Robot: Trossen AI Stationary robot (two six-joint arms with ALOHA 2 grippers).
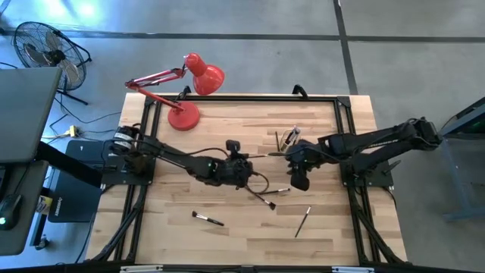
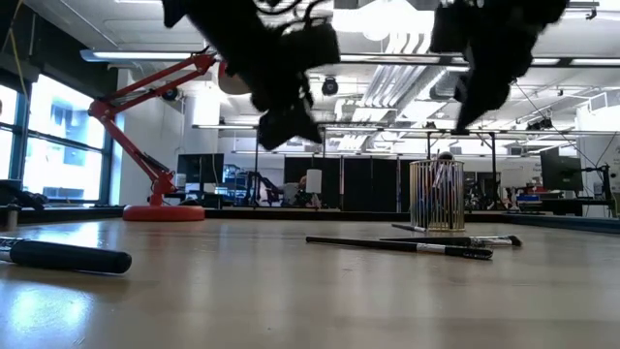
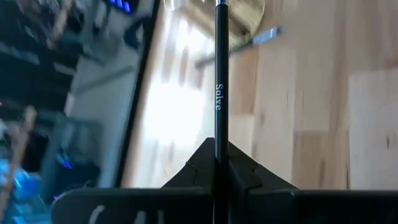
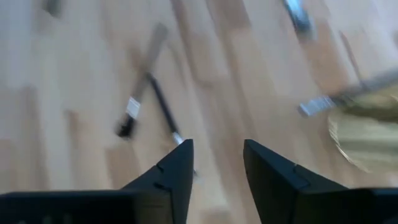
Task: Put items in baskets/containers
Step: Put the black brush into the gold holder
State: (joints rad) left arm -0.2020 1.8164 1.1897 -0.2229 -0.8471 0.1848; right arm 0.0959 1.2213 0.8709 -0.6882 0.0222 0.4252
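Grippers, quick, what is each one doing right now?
Left gripper: shut on a black brush.
Right gripper: open, holding nothing.

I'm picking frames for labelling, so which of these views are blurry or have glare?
Right wrist view: motion-smeared, wooden tabletop streaked. Left wrist view: thin black brush handle sharp, background blurred. Low view: bright ceiling lights leave both arms as silhouettes. High view: evenly lit and clear.

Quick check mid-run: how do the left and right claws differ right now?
The left claw is shut on a black brush marked "Solve"; the right claw is open with nothing between its fingers. From above, the left claw sits near the table's middle, while the right claw is beside it, nearer the metal cup. Both are dark and hang above the wooden table.
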